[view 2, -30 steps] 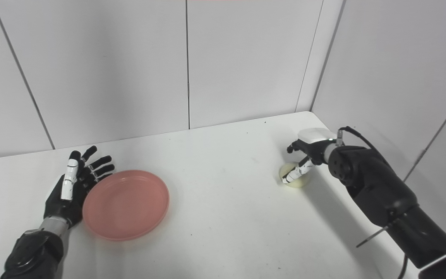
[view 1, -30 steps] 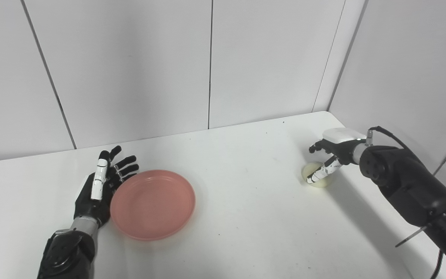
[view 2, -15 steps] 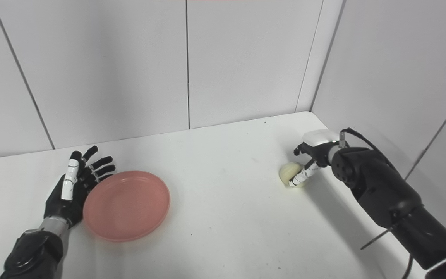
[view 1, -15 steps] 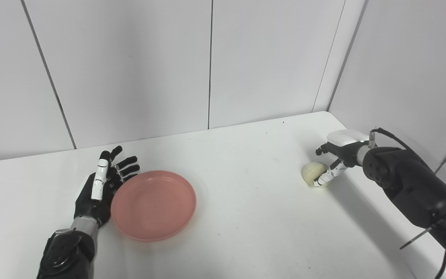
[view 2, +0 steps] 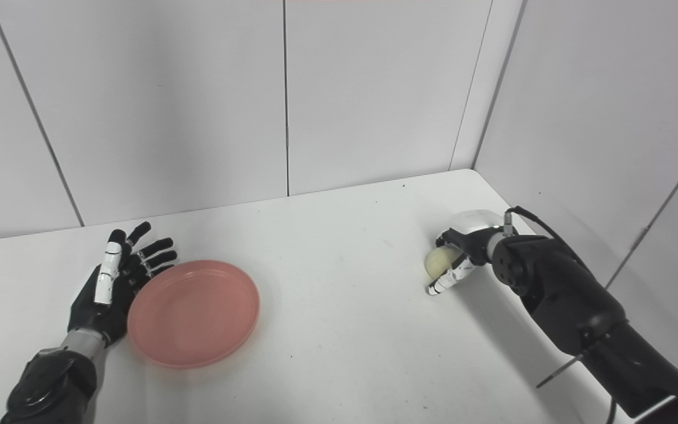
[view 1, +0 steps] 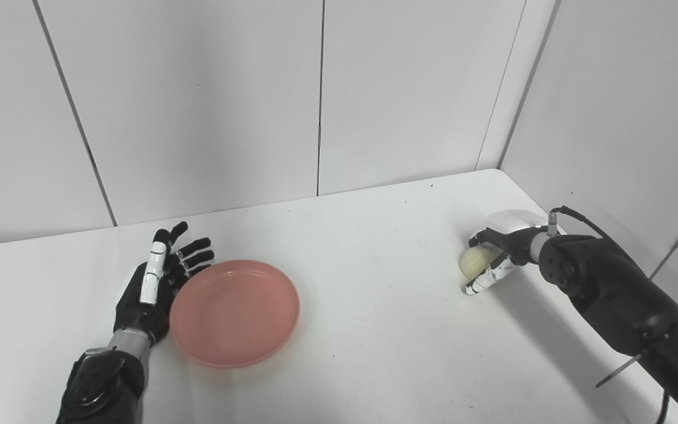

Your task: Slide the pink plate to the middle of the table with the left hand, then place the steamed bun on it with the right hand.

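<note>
The pink plate (view 1: 235,314) lies flat and empty on the left part of the white table (view 1: 374,341). My left hand (view 1: 149,287) is open, palm against the plate's left rim, fingers spread and pointing away from me. At the right, the pale round steamed bun (view 1: 472,260) sits between the curled fingers and thumb of my right hand (view 1: 502,248), which is shut on it close above the table. The underside of the bun is hidden, so contact with the table cannot be told.
White wall panels close the table at the back and on the right, meeting in a corner (view 1: 495,168) just behind the right hand. A cable (view 1: 574,215) loops from the right wrist. Bare tabletop lies between plate and bun.
The right hand has drawn towards me and closed around the bun, which has stayed almost where it was. The left hand and plate have crept a little to the right.
</note>
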`<state>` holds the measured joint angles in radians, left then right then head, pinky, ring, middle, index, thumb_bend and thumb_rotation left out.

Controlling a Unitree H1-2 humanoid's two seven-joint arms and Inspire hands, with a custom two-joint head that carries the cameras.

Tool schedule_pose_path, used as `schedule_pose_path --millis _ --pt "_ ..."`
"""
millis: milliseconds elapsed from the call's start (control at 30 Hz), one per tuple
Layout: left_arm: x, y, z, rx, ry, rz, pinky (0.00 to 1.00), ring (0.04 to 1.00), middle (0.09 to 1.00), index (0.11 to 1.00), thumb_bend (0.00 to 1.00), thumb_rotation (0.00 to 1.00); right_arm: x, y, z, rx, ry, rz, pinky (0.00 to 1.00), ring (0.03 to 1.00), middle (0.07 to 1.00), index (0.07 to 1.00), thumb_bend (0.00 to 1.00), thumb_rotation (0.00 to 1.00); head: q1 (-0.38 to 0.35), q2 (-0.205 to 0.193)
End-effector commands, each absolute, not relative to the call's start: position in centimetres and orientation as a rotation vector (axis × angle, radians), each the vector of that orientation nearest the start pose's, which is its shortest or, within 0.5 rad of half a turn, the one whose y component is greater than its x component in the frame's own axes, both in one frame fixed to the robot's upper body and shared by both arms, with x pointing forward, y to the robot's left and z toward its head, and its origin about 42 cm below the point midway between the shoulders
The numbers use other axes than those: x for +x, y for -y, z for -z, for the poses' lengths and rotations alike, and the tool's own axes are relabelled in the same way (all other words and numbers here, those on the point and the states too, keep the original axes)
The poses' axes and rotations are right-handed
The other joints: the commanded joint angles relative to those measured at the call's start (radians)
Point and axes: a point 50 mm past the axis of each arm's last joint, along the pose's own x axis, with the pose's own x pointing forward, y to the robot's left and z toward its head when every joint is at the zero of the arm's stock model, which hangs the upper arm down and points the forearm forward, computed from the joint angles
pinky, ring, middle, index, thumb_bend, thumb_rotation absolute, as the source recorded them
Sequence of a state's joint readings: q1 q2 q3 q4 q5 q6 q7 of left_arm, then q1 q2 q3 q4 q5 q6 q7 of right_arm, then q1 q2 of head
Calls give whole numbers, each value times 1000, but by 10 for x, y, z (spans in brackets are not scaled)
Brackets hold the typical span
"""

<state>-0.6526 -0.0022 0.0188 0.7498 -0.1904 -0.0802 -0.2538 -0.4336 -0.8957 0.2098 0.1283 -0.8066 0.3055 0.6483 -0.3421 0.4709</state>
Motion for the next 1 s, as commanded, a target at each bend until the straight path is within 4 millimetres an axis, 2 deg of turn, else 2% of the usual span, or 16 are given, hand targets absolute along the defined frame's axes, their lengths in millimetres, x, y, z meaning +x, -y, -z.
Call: schedule_pose_path --millis 0,300,333,400,433,500,533,567,700,733,767,867,967 --pt "458 -147 -108 -143 -161 382 716 746 763 910 731 932 390 456 -286 -1606 -485 -106 700 847 886 818 1000 607 3 3" --pt "458 -147 -108 -150 -166 387 716 745 770 907 727 924 389 456 -284 -1649 -464 -80 688 835 872 800 1000 593 4 7" --pt "458 -147 -108 -148 -166 388 714 742 768 905 729 924 388 455 -284 -1665 -453 -54 640 803 857 777 997 522 3 8" --pt "458 -147 -108 -146 -166 390 714 741 767 905 730 926 388 453 -285 -1687 -435 -14 592 771 841 757 993 457 4 8" --pt "458 -147 -108 -146 -166 391 713 739 767 906 729 926 388 453 -286 -1694 -428 -1 534 703 791 729 950 351 4 8" --pt "458 -147 -109 -147 -164 392 711 737 764 905 729 928 389 453 -288 -1699 -423 14 475 631 748 703 912 267 4 9" --pt "458 -147 -110 -147 -163 393 715 742 767 907 717 932 389 454 -289 -1698 -419 17 396 530 668 672 876 152 3 10" --pt "457 -147 -110 -147 -162 395 718 746 770 908 710 936 389 454 -290 -1698 -415 18 346 464 607 652 858 93 3 10" --pt "458 -148 -110 -146 -166 397 721 749 772 908 710 937 387 455 -295 -1684 -406 11 306 420 520 602 869 130 2 9" --pt "458 -148 -109 -146 -166 397 721 746 769 906 717 934 387 455 -295 -1679 -403 10 283 383 494 594 694 53 2 9" --pt "458 -148 -109 -145 -166 399 721 746 768 906 720 932 387 455 -296 -1670 -401 10 275 370 485 591 634 27 3 10" --pt "458 -147 -110 -144 -163 402 715 741 770 909 716 937 386 454 -296 -1653 -397 10 184 245 470 507 546 2 2 12" --pt "457 -147 -109 -146 -163 403 716 744 773 909 712 937 386 454 -295 -1648 -411 7 176 239 469 490 534 0 3 12"
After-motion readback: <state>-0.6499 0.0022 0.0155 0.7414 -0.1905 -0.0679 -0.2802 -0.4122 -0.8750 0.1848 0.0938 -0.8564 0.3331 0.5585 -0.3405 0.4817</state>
